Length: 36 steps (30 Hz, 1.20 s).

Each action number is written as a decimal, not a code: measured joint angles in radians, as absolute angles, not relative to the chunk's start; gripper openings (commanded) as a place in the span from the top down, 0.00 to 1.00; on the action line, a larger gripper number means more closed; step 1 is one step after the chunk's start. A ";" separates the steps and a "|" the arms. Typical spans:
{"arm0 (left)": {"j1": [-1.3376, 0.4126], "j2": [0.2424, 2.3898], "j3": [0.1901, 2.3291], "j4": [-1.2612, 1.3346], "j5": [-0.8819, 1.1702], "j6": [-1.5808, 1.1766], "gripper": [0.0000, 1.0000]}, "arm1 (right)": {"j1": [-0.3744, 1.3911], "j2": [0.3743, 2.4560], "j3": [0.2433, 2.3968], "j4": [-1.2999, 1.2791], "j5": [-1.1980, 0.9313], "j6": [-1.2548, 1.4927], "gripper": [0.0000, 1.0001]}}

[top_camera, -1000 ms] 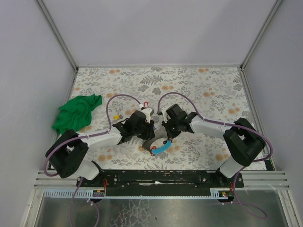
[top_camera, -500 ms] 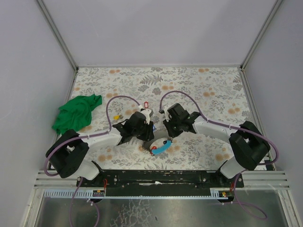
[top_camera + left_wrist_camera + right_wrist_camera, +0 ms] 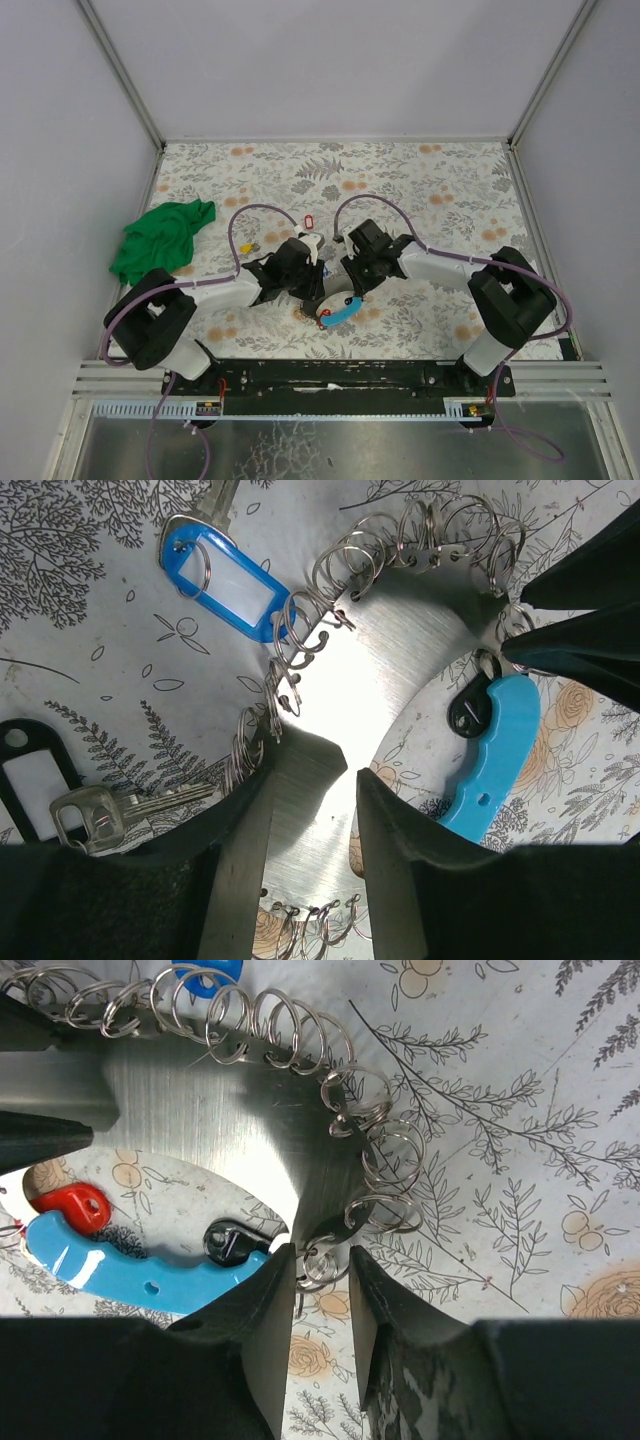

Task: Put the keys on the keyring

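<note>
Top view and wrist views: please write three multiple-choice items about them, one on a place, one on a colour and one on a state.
1. In the top view, where does the green cloth lie on the table?
A. near the left edge
B. between the two grippers
C. at the far right corner

2. In the left wrist view, what colour is the tag of the key at the upper left?
A. yellow
B. blue
C. green

3. How do the jaws of the right gripper stand?
A. apart, with a split ring between the fingertips
B. shut on the light-blue tool
C. shut tight on nothing

Answers:
1 A, as the cloth is bunched beside the left wall, next to the left arm.
2 B, as the tag's frame is plainly blue.
3 A, as the right wrist view shows a gap between the fingers with the ring in it.
</note>
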State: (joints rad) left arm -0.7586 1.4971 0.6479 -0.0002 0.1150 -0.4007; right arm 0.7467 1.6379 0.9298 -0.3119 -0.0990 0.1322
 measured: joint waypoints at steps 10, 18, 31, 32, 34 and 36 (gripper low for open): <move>-0.759 1.499 0.648 0.002 0.108 -0.401 0.62 | 0.747 1.687 0.960 -0.318 -0.089 0.140 0.80; -0.759 1.497 0.648 0.001 0.088 -0.400 0.62 | 0.719 1.686 0.960 -0.324 -0.120 0.140 0.93; -0.778 1.404 0.614 0.009 0.139 -0.395 0.55 | 0.691 1.618 0.937 -0.309 -0.231 0.147 1.00; -0.790 1.396 0.614 0.013 0.145 -0.391 0.54 | 0.691 1.618 0.936 -0.304 -0.231 0.150 1.00; -0.828 1.385 0.615 0.019 0.153 -0.383 0.54 | 0.691 1.618 0.934 -0.299 -0.234 0.153 1.00; -0.854 1.385 0.615 0.024 0.160 -0.380 0.54 | 0.691 1.617 0.927 -0.291 -0.243 0.158 1.00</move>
State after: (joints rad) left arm -0.8543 1.3846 0.6147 0.0238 0.1596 -0.3798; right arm 0.6907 1.6169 0.9268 -0.2909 -0.2432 0.1577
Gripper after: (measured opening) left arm 0.459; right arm 0.010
